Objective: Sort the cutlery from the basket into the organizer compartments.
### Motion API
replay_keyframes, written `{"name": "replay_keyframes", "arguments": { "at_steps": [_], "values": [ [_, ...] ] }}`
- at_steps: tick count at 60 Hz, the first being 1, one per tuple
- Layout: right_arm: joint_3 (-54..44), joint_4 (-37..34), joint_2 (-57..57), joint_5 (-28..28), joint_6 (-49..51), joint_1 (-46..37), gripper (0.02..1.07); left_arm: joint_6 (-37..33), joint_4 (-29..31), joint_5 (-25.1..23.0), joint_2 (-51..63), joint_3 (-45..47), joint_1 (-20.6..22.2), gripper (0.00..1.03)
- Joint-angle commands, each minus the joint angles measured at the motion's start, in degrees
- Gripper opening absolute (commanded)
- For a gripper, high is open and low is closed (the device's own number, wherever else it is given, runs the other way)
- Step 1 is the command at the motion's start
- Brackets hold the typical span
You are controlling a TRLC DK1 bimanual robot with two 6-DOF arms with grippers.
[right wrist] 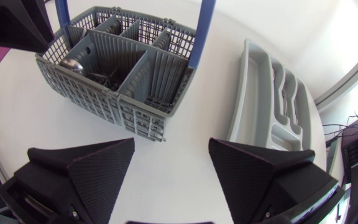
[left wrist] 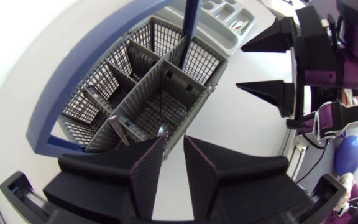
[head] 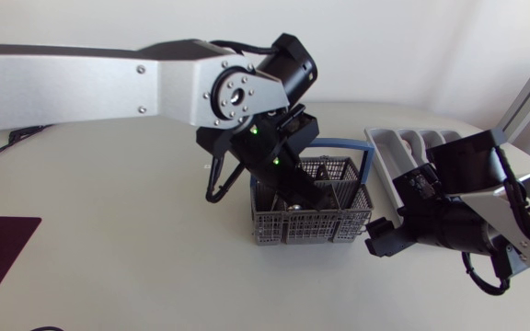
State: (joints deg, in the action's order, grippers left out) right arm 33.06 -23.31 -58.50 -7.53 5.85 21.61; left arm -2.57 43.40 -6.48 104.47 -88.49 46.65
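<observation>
The right wrist view shows me a spoon (right wrist: 73, 65) in the basket (right wrist: 104, 102) beside the organizer (right wrist: 241, 93), with my right end effector (right wrist: 171, 143) wide apart near the basket and my left end effector (left wrist: 174, 140) narrowly apart over it.

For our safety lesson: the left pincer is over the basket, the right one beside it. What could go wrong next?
The left pincer hangs just above the dividers in the basket and might jam on one before reaching the cutlery. The blue handle arches beside the left arm and could snag. The right pincer stands close; the two might bump.
</observation>
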Motion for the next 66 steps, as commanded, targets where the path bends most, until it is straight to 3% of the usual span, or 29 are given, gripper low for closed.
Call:
{"name": "replay_keyframes", "arguments": {
  "at_steps": [1,22,59,66],
  "values": [
    [-1.59,0.37,0.84,-0.03,0.39,-0.51,0.88,-0.16,-0.15,1.47,3.46,-1.42,1.07,0.28],
    [-2.12,0.63,1.28,-0.03,0.57,-0.42,0.88,0.55,-0.07,9.47,6.28,-3.53,2.48,0.33],
    [-2.56,1.07,1.02,-0.03,0.66,-0.16,0.88,1.69,0.37,9.47,10.41,-5.91,1.77,0.32],
    [-2.56,1.16,1.02,-0.03,0.66,-0.25,0.88,1.69,2.92,8.24,12.61,-7.75,1.60,0.29]
  ]
}}
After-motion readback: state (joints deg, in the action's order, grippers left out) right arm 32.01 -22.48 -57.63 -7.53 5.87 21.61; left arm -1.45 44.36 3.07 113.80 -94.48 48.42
